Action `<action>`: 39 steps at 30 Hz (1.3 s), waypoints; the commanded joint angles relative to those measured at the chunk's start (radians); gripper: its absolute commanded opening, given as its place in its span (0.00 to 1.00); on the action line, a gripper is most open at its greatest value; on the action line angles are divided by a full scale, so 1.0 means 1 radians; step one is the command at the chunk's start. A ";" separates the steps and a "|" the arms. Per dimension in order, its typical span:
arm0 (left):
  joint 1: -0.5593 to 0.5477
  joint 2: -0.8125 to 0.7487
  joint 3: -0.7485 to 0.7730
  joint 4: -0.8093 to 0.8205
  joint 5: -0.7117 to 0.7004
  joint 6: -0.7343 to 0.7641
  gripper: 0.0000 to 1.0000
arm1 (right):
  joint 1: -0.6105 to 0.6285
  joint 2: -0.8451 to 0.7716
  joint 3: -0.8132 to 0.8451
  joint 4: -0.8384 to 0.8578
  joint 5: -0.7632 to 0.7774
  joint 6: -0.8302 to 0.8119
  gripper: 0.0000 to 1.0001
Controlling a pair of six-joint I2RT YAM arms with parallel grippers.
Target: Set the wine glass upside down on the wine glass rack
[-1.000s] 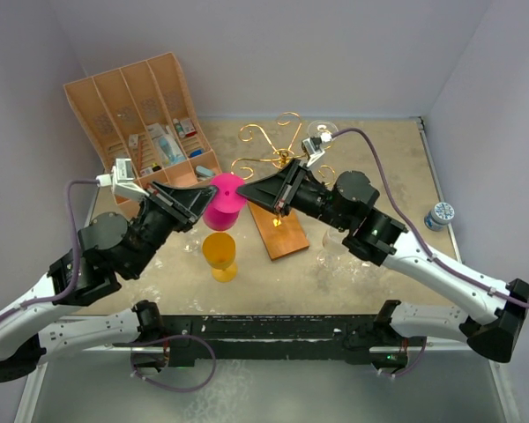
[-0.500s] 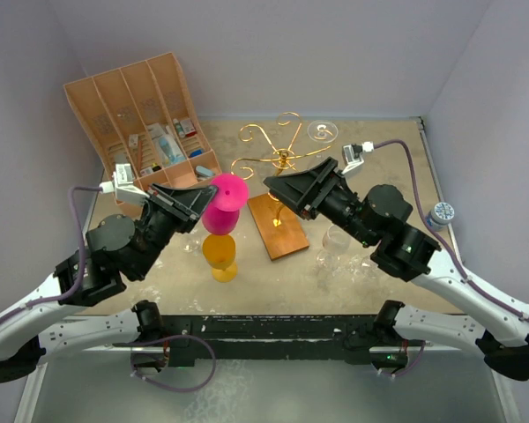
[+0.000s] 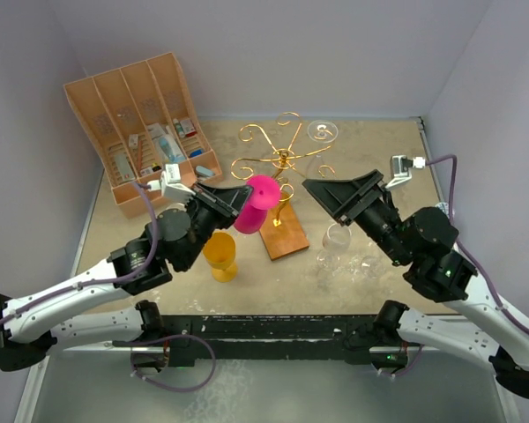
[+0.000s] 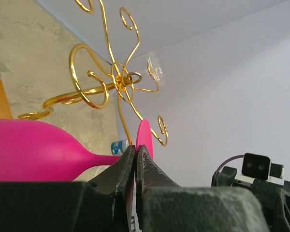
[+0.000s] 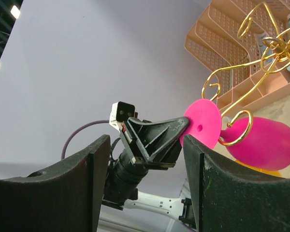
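Beige table (image 3: 370, 159) below; my left claw (image 3: 240, 196) is pinched tight on the foot of the pink wine glass (image 3: 257, 203), rack (image 3: 282, 159) just beyond its tips. Opposite, my right claw (image 3: 316, 188) gapes wide, empty.

Top view high, looking down; wrist views low, close, facing each other, share rack (image 4: 121, 79)

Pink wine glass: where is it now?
The pink wine glass is centre of the top view, held upside down in the left gripper at the gold wire rack's near scroll arms, beside the yellow goblet.
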 commanded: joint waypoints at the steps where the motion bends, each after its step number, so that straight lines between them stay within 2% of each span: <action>1: 0.023 0.018 0.041 0.143 -0.009 0.018 0.00 | 0.003 -0.036 -0.016 0.007 0.021 -0.050 0.64; 4: 0.097 0.034 0.072 0.119 0.038 0.009 0.00 | 0.003 -0.061 -0.031 0.008 0.015 -0.057 0.64; 8: 0.200 0.063 0.077 0.134 0.170 -0.047 0.00 | 0.003 -0.084 -0.046 0.017 0.015 -0.057 0.64; 13: 0.234 0.100 0.086 0.168 0.257 -0.073 0.00 | 0.003 -0.092 -0.049 0.013 0.024 -0.059 0.64; 23: 0.284 0.126 0.125 0.162 0.241 -0.054 0.00 | 0.003 -0.088 -0.076 0.046 0.005 -0.050 0.64; 39: 0.368 0.116 0.154 0.086 0.236 -0.011 0.00 | 0.003 -0.108 -0.072 0.076 -0.062 -0.215 0.65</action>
